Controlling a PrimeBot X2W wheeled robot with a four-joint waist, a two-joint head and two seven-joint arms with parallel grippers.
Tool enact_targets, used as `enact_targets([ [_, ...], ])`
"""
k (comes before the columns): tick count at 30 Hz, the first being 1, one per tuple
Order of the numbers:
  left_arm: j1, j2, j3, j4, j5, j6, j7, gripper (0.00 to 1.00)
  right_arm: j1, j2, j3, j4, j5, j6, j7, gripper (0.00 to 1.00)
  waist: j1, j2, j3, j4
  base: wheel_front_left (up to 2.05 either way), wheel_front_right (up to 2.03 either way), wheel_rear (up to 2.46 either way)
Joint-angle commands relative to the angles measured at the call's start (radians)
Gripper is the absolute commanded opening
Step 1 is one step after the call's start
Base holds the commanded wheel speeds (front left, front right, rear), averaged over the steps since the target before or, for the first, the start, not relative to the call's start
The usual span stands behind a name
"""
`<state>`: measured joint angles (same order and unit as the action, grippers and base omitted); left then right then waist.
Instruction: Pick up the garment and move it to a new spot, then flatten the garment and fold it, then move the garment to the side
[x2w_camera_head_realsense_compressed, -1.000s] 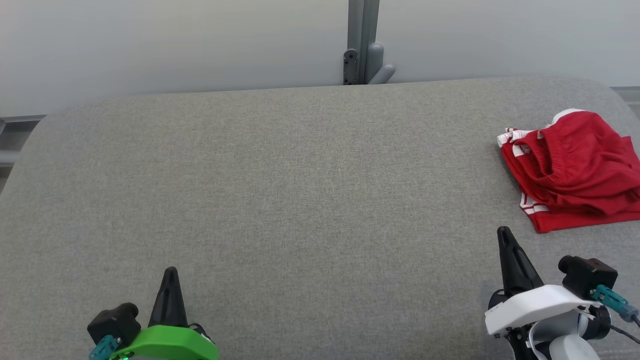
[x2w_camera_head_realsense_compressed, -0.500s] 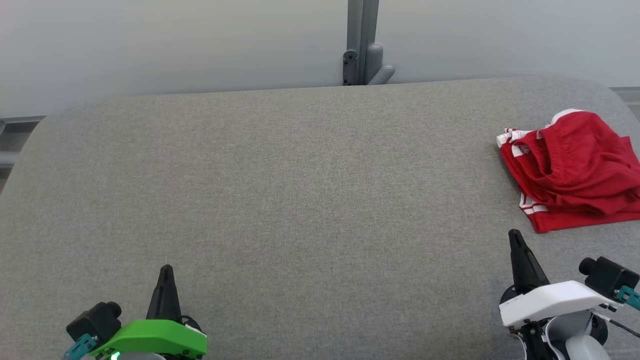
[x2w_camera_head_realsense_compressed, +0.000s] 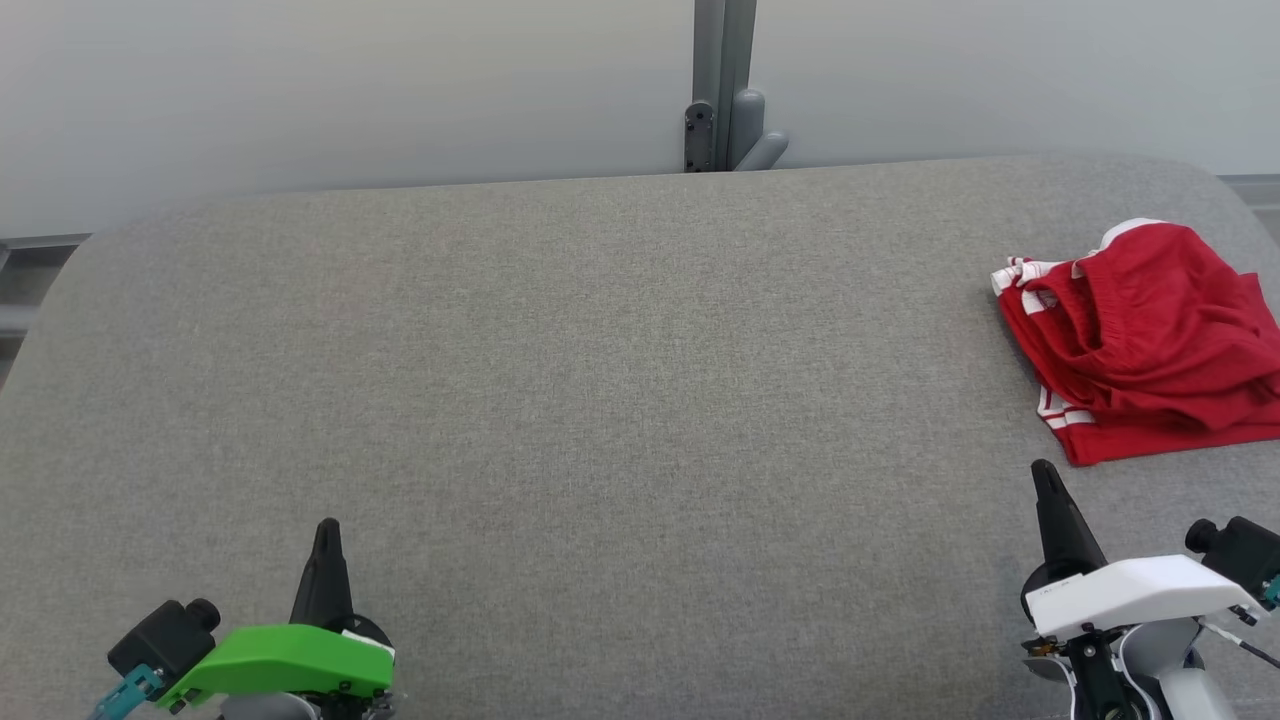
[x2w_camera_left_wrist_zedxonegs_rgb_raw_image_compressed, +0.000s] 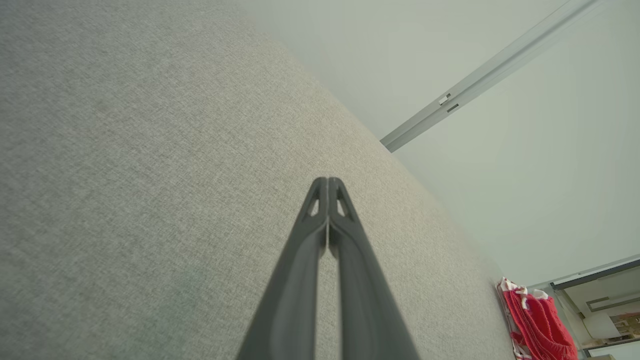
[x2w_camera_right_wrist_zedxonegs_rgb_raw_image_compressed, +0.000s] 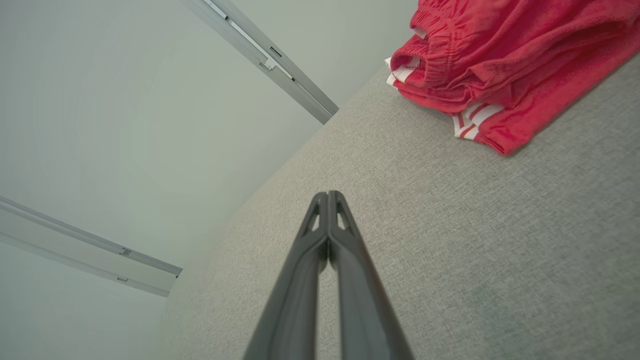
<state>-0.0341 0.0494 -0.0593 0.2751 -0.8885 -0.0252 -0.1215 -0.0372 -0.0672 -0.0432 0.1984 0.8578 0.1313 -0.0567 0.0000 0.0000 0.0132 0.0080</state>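
Observation:
A red garment (x2w_camera_head_realsense_compressed: 1150, 340) with white stripes lies folded in a loose pile at the far right of the grey padded table (x2w_camera_head_realsense_compressed: 600, 380), running off the head view's right edge. It also shows in the right wrist view as the garment (x2w_camera_right_wrist_zedxonegs_rgb_raw_image_compressed: 500, 60) and small in the left wrist view as the garment (x2w_camera_left_wrist_zedxonegs_rgb_raw_image_compressed: 537, 320). My right gripper (x2w_camera_head_realsense_compressed: 1043, 470) is shut and empty, a little in front of the pile and apart from it; its tips (x2w_camera_right_wrist_zedxonegs_rgb_raw_image_compressed: 327, 195) meet. At the lower left my left gripper (x2w_camera_head_realsense_compressed: 327, 528) is shut on nothing, tips (x2w_camera_left_wrist_zedxonegs_rgb_raw_image_compressed: 327, 181) together.
A grey post with a bracket (x2w_camera_head_realsense_compressed: 725, 90) stands behind the table's far edge against a pale wall. The table's rounded far corners curve off at left and right.
Both grippers have moved outward: the left one slid left and the right one slid right. The garment has stayed where it was.

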Motion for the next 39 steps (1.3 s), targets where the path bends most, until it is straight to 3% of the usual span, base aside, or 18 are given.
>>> enact_targets([
  [1, -0.032, 0.002, 0.008, -0.014, -0.029, -0.006, 0.006, 0.0, -0.027, -0.007, -0.006, -0.009, 0.029, 0.0, 0.007, 0.0, 0.0, 0.0, 0.0, 0.0, 0.0, 0.0, 0.0],
  [39, -0.066, 0.002, 0.05, -0.022, -0.416, -0.063, 0.095, 0.0, -0.042, -0.014, -0.067, 0.014, 0.445, 0.0, 0.115, 0.0, 0.0, 0.0, -0.005, -0.004, 0.0, 0.0, 0.0],
])
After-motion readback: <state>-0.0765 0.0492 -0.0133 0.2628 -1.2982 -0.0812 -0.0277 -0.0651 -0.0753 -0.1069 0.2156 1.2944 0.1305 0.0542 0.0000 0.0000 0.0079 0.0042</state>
